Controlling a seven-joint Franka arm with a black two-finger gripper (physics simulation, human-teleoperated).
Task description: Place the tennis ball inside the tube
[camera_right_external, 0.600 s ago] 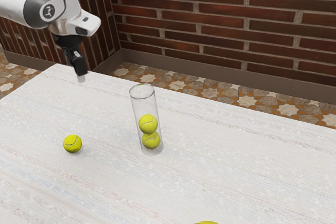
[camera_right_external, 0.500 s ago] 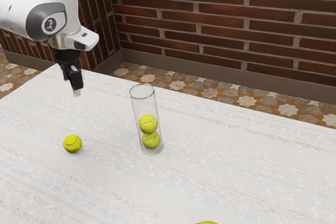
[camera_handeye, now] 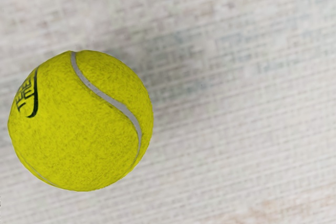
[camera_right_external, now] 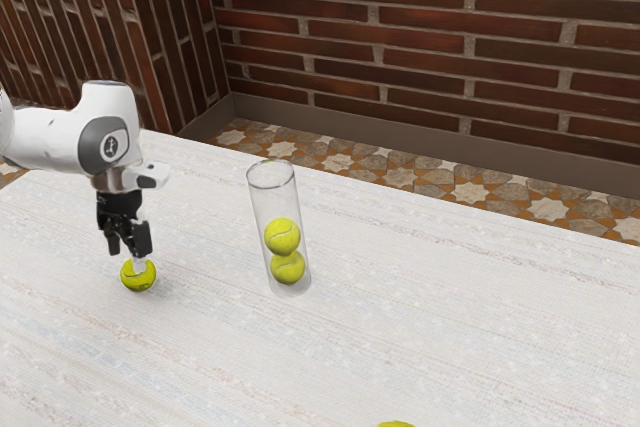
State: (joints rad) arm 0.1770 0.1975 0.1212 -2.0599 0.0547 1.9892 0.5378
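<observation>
My gripper point(camera_right_external: 128, 253) is low over the table at the exterior view's left, pointing down with its two fingers apart. Right at the upper part of the loose tennis ball point(camera_right_external: 138, 277) are the fingertips; the ball rests on the tabletop. The same ball point(camera_handeye: 81, 124) appears large in the wrist view, with a grey seam and dark lettering. Toward the exterior view's right from the gripper stands the clear tube point(camera_right_external: 262, 209), upright, with one tennis ball point(camera_right_external: 282, 236) stacked on another point(camera_right_external: 288, 267) inside it.
Another yellow ball point(camera_right_external: 396, 424) is cut off by the exterior view's lower edge. The white table point(camera_right_external: 450, 297) extends toward a brick wall point(camera_right_external: 430, 37) behind it, with patterned floor between them.
My hand has come down from well above the table to the loose ball. The ball on the table and the tube with its two balls have stayed in place.
</observation>
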